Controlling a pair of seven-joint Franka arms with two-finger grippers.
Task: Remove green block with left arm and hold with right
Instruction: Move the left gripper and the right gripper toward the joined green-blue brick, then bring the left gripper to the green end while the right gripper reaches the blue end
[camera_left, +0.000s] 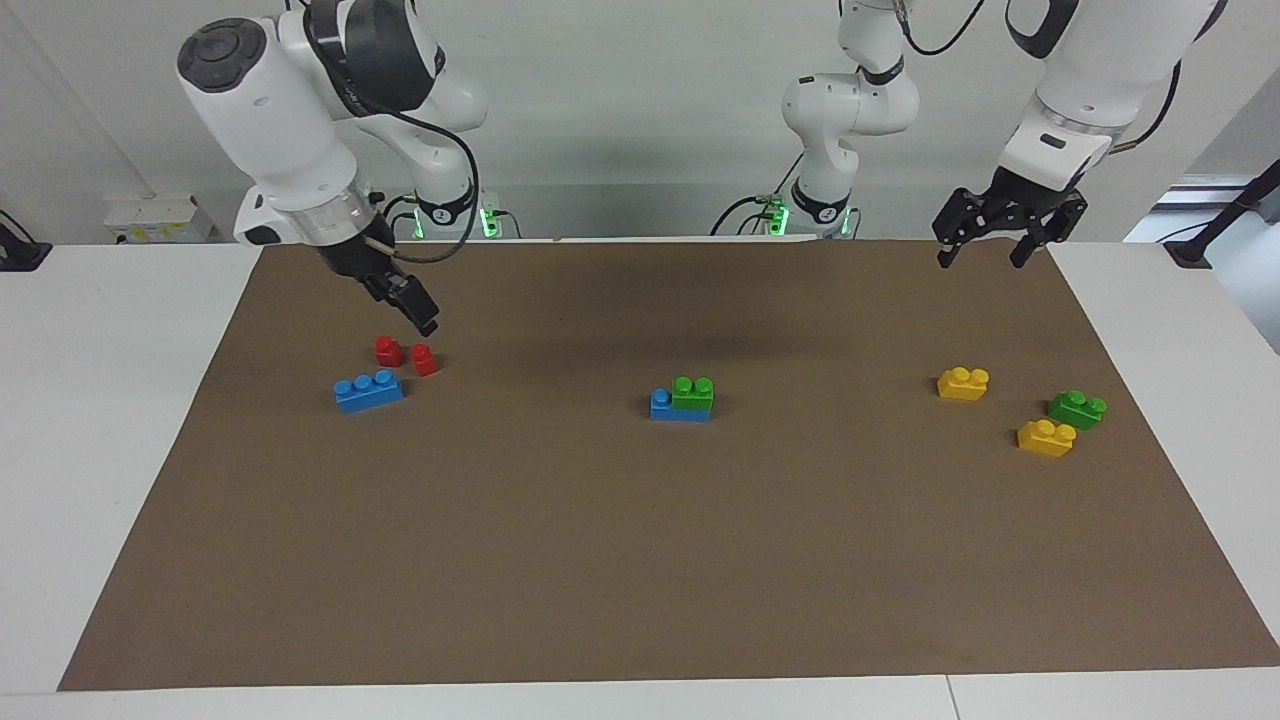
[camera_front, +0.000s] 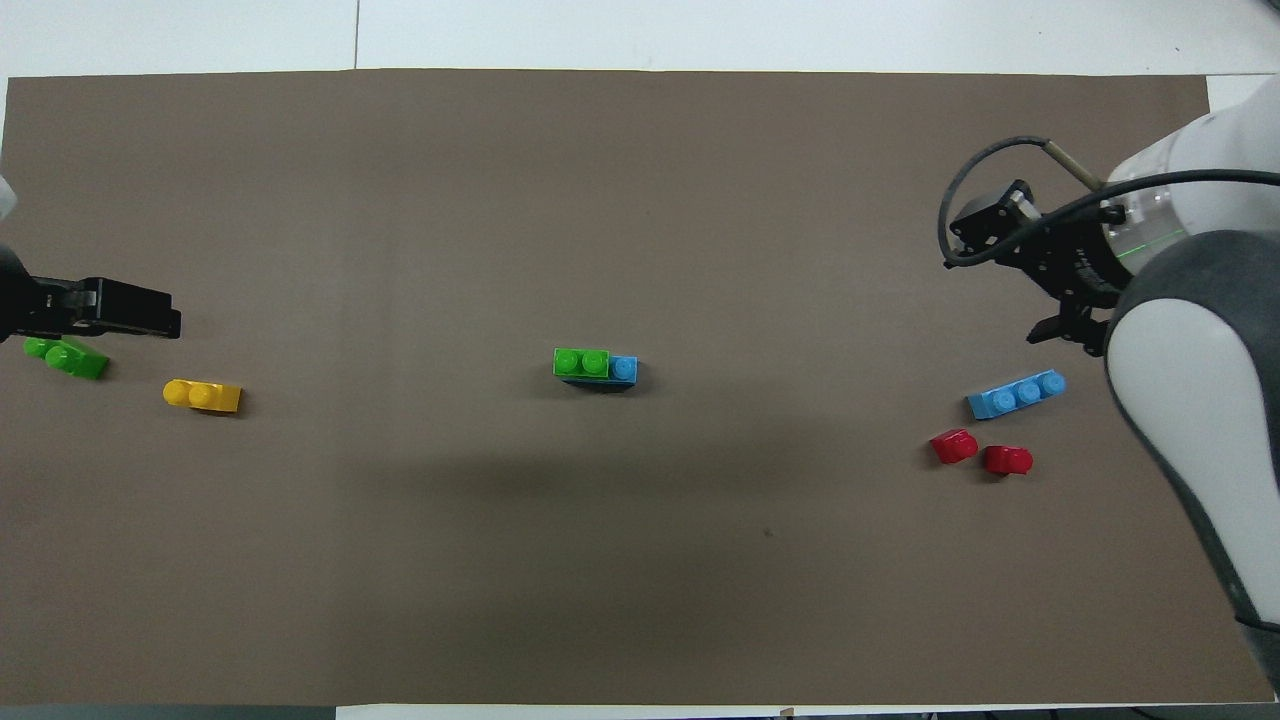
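A green block sits on top of a blue brick in the middle of the brown mat; the pair also shows in the overhead view, the green block covering most of the blue brick. A second green block lies loose toward the left arm's end. My left gripper is open and empty, raised over that end of the mat. My right gripper hangs over two red bricks at the right arm's end.
A loose blue three-stud brick lies beside the red bricks. Two yellow bricks lie by the loose green block; the overhead view shows one yellow brick. The brown mat covers the white table.
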